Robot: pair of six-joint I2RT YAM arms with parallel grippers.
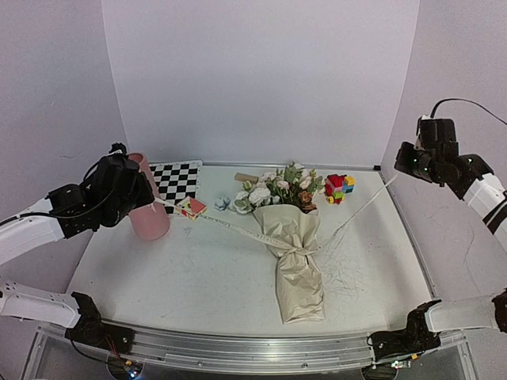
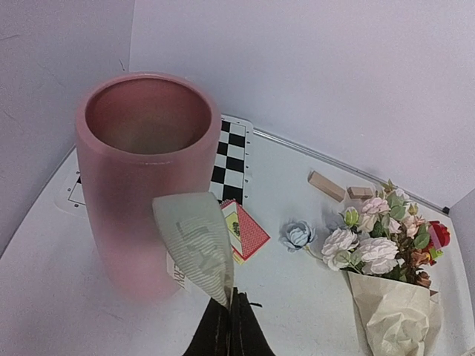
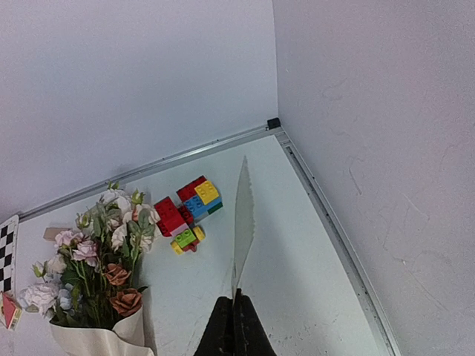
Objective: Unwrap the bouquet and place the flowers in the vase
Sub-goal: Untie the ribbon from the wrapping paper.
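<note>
Kraft-paper bouquet (image 1: 295, 253): lies wrapped at mid-table, with a ribbon (image 1: 238, 228) knotted round its waist and the flowers (image 1: 281, 190) pointing away from the arms.
Left gripper (image 2: 231, 315): clamped on one ribbon end, just beside the vase (image 2: 141, 185).
Right gripper (image 3: 236, 315): clamped on the other end, raised at the right side.
Knot risk: the opposed pull may tighten it rather than free it.
Vase risk: the left arm crowds it, and a swing could topple it.
Bouquet risk: the taut ribbon may drag it.

We see two arms, the left arm (image 1: 55, 218) and the right arm (image 1: 455, 166), built of white link shells and black joint housings. Thin black cables (image 1: 459, 100) loop over the wrists. Tiny green lights (image 1: 417, 159) dot the right one's joints. Our wrist cameras show slim black fingers (image 2: 215, 337).
</note>
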